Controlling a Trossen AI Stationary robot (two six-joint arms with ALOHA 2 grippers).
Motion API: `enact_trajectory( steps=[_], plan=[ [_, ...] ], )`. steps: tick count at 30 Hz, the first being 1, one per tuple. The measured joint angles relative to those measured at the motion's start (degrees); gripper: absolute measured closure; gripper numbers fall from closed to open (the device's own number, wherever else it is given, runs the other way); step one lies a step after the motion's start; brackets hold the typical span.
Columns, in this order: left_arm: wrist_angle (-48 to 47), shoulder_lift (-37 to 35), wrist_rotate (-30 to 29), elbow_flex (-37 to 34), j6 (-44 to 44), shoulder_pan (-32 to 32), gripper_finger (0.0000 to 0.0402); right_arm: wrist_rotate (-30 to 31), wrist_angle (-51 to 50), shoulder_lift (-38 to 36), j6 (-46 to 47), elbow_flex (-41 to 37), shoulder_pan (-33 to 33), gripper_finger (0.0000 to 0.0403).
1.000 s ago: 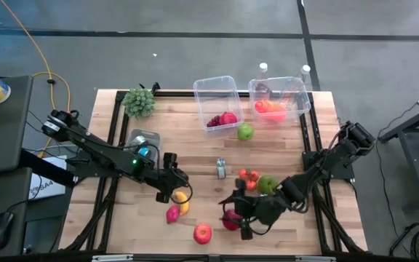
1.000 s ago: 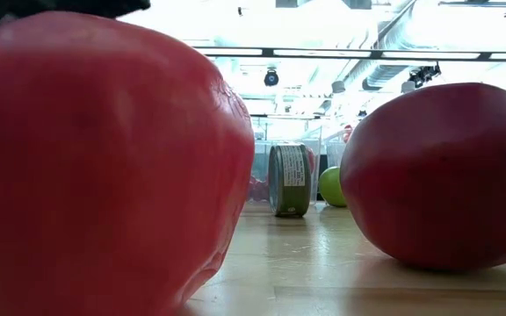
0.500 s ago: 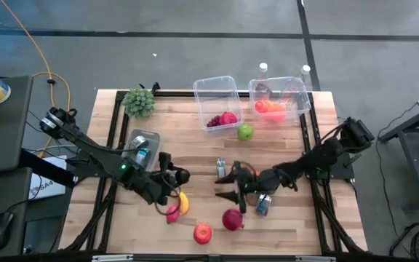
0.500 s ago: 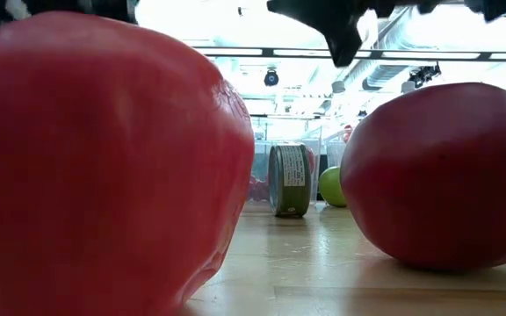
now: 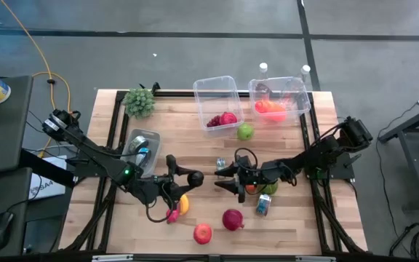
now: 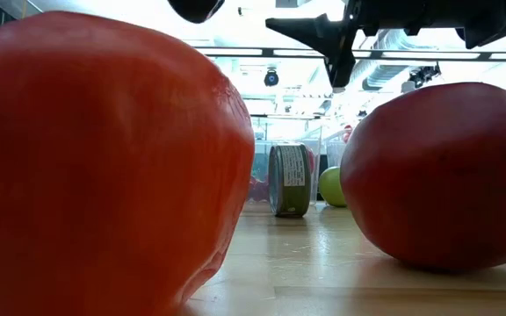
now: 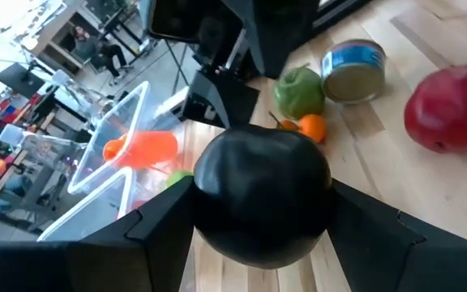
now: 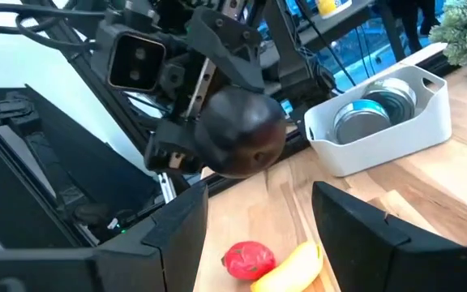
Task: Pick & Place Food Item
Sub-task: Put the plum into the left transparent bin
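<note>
A dark round fruit (image 5: 195, 177) hangs above the middle of the wooden table (image 5: 195, 149), with my left gripper (image 5: 188, 177) shut on it. In the left wrist view the fruit (image 7: 262, 195) fills the gap between the fingers. My right gripper (image 5: 222, 180) stands open just to the fruit's right. It points level at the fruit, and nothing lies between its fingers (image 8: 177, 223). The right wrist view shows the fruit (image 8: 242, 134) ahead of them, apart. Two clear bins (image 5: 217, 93) (image 5: 298, 98) stand at the far edge. My left gripper pinches the dark fruit's two opposite sides (image 7: 205, 203) between its two fingers. The fingers reach in nearly level from the table's left. The fruit is lifted clear of the table.
Below the grippers lie a banana (image 5: 183, 204), a pink fruit (image 5: 172, 215), a red apple (image 5: 203, 233), a dark red fruit (image 5: 232, 218), a lying can (image 5: 262, 206), a green apple (image 5: 268, 186). A can (image 5: 221, 167) on its side and a white tray (image 5: 142, 142) stand farther back.
My left gripper has risen and gone toward the table's right with the dark fruit, tipping up from a downward slant to nearly level. My right gripper has left the dark red fruit near the front edge, gone toward the far side and turned level to face the left gripper.
</note>
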Motion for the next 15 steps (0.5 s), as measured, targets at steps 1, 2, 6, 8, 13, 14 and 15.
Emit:
enact_trajectory(
  steps=[1, 2, 6, 8, 13, 14, 15],
  plan=[
    [0.4, 0.0, 0.0, 0.0, -0.1, 0.0, 0.0163, 0.2, -0.2, 0.0, 0.0, 0.0, 0.0, 0.0192],
    [0.6, 0.0, -0.1, 0.0, -0.5, 0.0, 0.0163, 0.4, -0.7, 0.0, -0.1, 0.0, 0.0, 0.0192],
    [0.9, 0.0, 0.5, 0.0, -1.1, 0.0, 0.0163, -2.1, -1.7, 0.0, -0.6, 0.0, 0.0, 0.0192],
    [1.0, 0.0, 0.6, 0.0, -1.2, 0.0, 0.0163, -6.4, -1.7, 0.0, -2.8, 0.0, -0.1, 0.0192],
    [1.1, 0.0, 0.7, 0.0, -1.3, 0.0, 0.0163, -8.8, -1.5, 0.0, -5.7, 0.0, -0.5, 0.0192],
    [1.1, 0.0, 0.7, 0.0, -1.3, 0.0, 0.0163, -8.2, -1.5, 0.0, -6.4, 0.0, -0.5, 0.0192],
    [1.1, 0.0, 0.7, 0.0, -1.3, 0.0, 0.0163, -7.8, -1.5, 0.0, -6.7, 0.0, -0.5, 0.0192]
  ],
)
